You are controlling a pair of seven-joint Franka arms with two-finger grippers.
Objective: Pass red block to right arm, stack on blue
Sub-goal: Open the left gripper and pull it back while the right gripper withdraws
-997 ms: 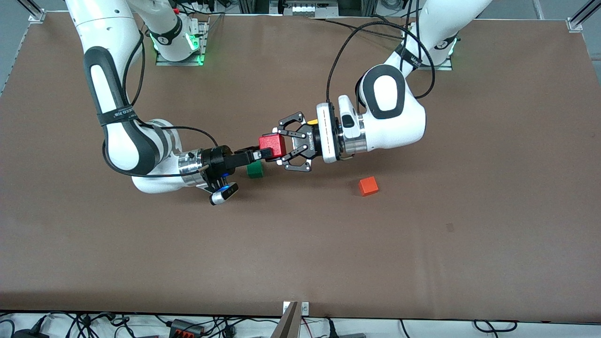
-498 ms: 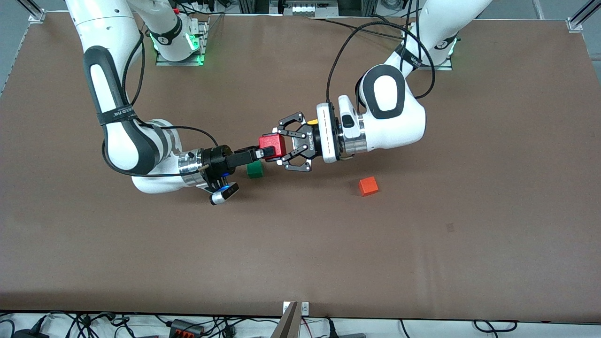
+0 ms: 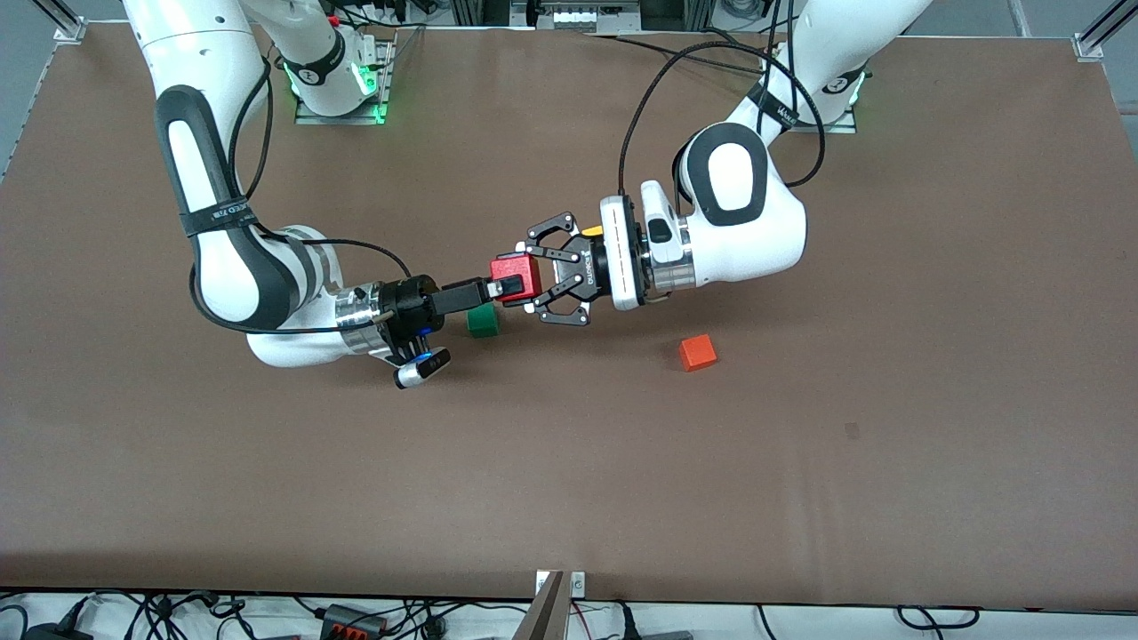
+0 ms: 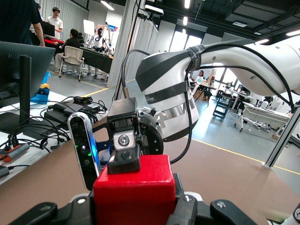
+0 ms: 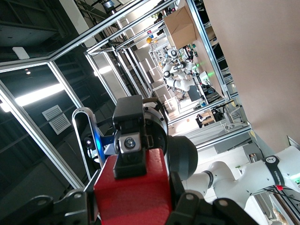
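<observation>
The red block [image 3: 516, 276] hangs in the air over the middle of the table, above the green cube [image 3: 483, 322]. My left gripper [image 3: 527, 278], the wide black linkage claw, is shut on the block from the left arm's end. My right gripper [image 3: 507, 286] reaches it from the right arm's end, its slim fingers closing on the block's upper and lower faces. In the left wrist view one slim finger [image 4: 123, 154] closes on top of the red block [image 4: 136, 192]. The right wrist view is filled low down by the red block [image 5: 133, 190]. No blue block is in view.
An orange cube [image 3: 697, 353] lies on the brown table [image 3: 800, 462], nearer the front camera toward the left arm's end. A bit of yellow [image 3: 591, 231] shows by the left wrist. Cables run along the table's front edge.
The right gripper's fingers are closing onto the red block. The left gripper keeps its hold, and both arms have barely moved.
</observation>
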